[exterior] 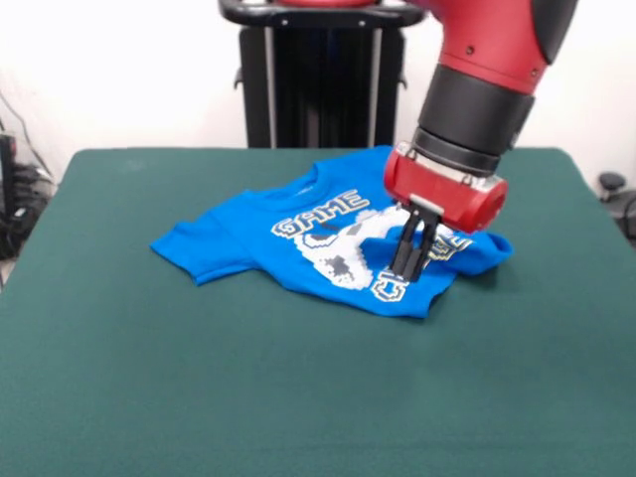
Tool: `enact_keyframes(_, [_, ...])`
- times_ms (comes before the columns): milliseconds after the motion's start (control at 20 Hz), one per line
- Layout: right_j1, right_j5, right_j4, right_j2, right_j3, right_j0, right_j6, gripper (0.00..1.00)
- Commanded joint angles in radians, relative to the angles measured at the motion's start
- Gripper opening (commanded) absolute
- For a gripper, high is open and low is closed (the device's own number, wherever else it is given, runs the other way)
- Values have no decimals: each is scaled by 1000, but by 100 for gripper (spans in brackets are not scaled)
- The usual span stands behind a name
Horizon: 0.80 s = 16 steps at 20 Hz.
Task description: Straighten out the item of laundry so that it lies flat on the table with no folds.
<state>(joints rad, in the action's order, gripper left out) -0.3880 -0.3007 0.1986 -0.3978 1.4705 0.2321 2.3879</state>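
Dark green table (199,397); crumpled blue T-shirt (248,243) lying directly on tabletop, nearer far edge, right of centre.

A single front camera looks slightly downward across the table (149,397) toward its far edge, fairly close

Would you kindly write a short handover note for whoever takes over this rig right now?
Gripper: raised over the shirt's printed front, fingers close together; whether they pinch cloth is unclear.
Small bright blue short-sleeved T-shirt: on the dark green felt-topped table, toward the far middle, print up.
Done: one sleeve lies spread out.
Left: the side by the gripper is bunched and folded, hiding part of the lettering; smooth it flat.
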Motion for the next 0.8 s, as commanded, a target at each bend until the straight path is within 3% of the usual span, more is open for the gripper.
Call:
enact_keyframes(50, [6,-74,39,228,150,-45,92,0])
enact_keyframes(800, [97,48,1,275,147,-84,113,0])
